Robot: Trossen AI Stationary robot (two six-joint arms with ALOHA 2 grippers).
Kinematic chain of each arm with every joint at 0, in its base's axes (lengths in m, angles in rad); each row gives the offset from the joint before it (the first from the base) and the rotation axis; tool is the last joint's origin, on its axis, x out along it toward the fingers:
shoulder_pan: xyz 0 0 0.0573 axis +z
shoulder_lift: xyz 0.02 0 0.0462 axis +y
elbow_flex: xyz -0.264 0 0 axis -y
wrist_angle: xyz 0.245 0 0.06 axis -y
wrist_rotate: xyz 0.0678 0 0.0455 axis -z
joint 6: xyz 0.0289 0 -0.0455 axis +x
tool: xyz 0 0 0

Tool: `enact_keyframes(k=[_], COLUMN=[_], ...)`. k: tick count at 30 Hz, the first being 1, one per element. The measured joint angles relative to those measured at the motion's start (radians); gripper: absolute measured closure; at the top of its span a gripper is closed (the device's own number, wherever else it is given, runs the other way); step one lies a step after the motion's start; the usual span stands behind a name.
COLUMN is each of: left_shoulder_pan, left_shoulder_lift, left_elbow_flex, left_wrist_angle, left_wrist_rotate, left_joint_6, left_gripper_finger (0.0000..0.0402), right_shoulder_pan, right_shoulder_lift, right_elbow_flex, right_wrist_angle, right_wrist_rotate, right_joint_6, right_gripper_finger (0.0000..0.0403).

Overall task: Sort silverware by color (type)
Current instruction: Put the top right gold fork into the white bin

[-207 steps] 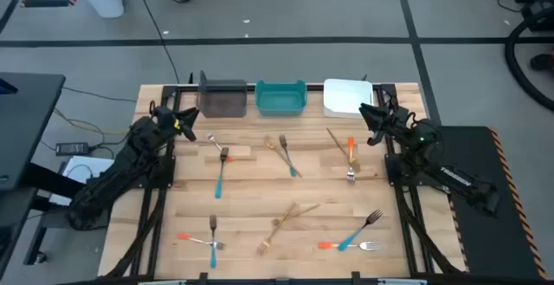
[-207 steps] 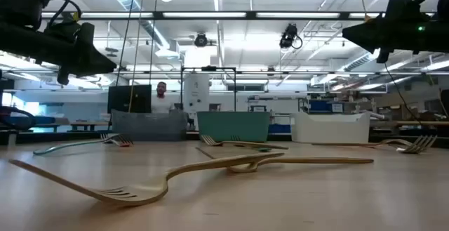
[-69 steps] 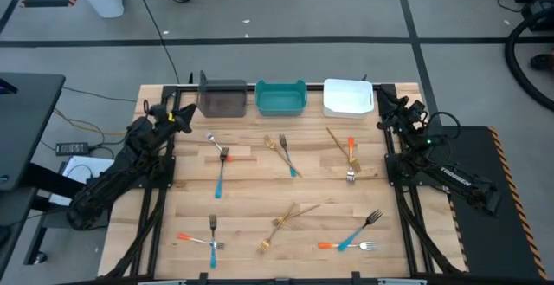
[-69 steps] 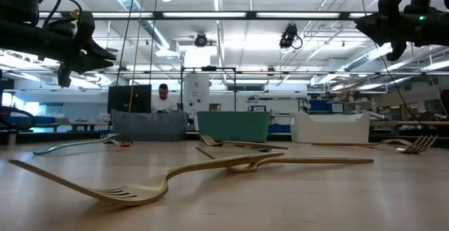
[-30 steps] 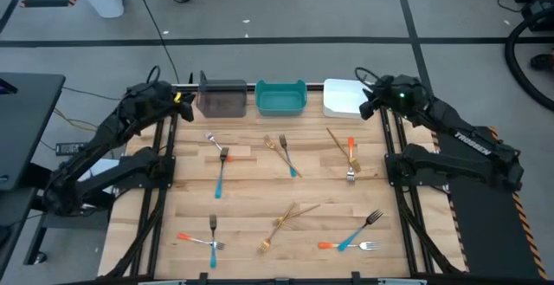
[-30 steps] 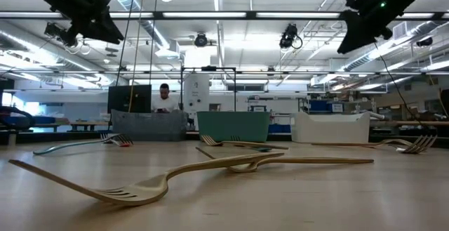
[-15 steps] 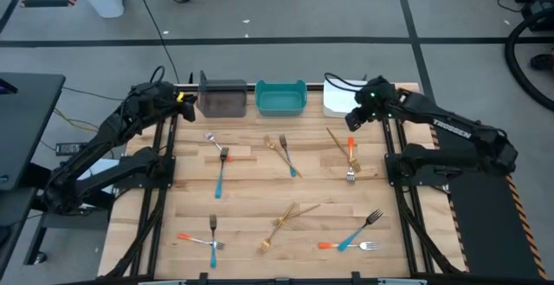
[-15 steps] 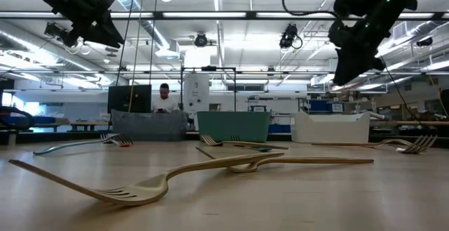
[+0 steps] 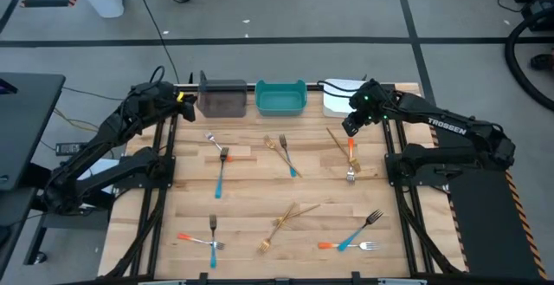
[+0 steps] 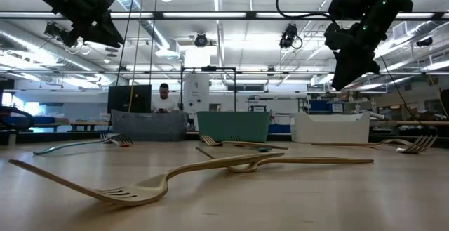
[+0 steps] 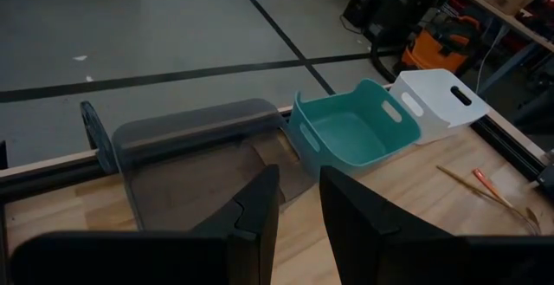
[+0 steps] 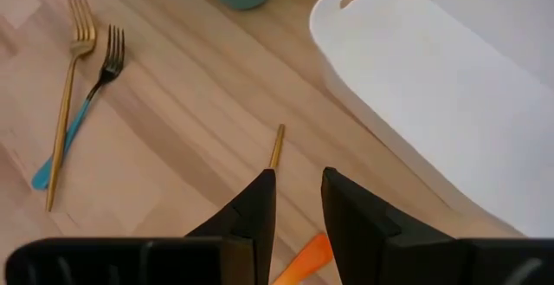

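Sorting not yet begun: all the forks loose on the wooden surface [image 9: 260,190], none in a bin.

At far left, left claw [image 9: 179,105] parked high beside the grey bin [image 9: 222,99], fingers nearly together with only a slim gap in its wrist view, nothing held; apparently waiting its turn. Below it, a blue-handled fork [image 9: 221,174] lying over an orange-handled one, with an orange-and-blue crossed pair [image 9: 206,237] near the front edge.

At centre, teal bin [image 9: 280,97] empty in the left wrist view, a gold and a blue fork [image 9: 284,153] lying just in front of it, two gold forks [image 9: 281,223] crossed farther forward. Three bins lined along the back edge, plausibly one per colour.

At right, right claw [image 9: 348,127] reaching in from beside the white bin [image 9: 339,96], poised above an orange-handled fork [image 9: 351,157] and a gold fork [image 12: 276,147] lying together; fingers set narrowly apart, empty, likely lining up a first pick. Height above the surface hard to judge. Two more forks [image 9: 357,233] clustered at front right.
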Motion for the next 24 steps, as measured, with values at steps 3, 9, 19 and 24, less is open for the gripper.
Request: enact_keyframes(k=[3, 9, 19, 24], left_shoulder_pan=[0.000, 0.000, 0.000, 0.000], left_shoulder_lift=[0.000, 0.000, 0.000, 0.000], left_elbow_flex=[0.000, 0.000, 0.000, 0.000], left_wrist_angle=[0.000, -0.001, -0.001, -0.001], left_wrist_rotate=[0.000, 0.000, 0.000, 0.000], left_joint_6=[0.001, 0.006, 0.004, 0.005], left_gripper_finger=[0.0306, 0.0306, 0.0306, 0.0306], right_shoulder_pan=[0.012, 0.013, 0.014, 0.014], right_shoulder_lift=[0.000, 0.000, -0.001, 0.002], right_elbow_flex=[0.000, 0.000, 0.000, 0.000], right_wrist_angle=[0.000, 0.001, -0.002, -0.045], right_wrist_rotate=[-0.002, -0.027, 0.005, 0.005], right_joint_6=[0.014, 0.026, 0.023, 0.023], right_gripper_finger=[0.0299, 0.0300, 0.0291, 0.0262])
